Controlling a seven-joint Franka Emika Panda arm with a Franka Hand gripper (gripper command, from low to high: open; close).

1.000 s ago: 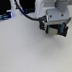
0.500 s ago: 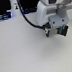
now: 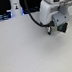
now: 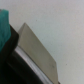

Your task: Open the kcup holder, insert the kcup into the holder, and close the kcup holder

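Your arm [image 3: 53, 9] hung over the white table [image 3: 26, 50]. Its gripper [image 3: 60, 27] was low, near a black holder [image 3: 63, 28].

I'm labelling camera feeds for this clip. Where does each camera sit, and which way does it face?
Exterior view: off the arm, looking across the pale table at the white arm and its gripper; a white bottle-shaped post stands behind.
Wrist view: on the wrist, very close to a dark-edged pale slab; fingers not identifiable.
Shared: apparently the table surface and the black-and-pale object at the gripper.
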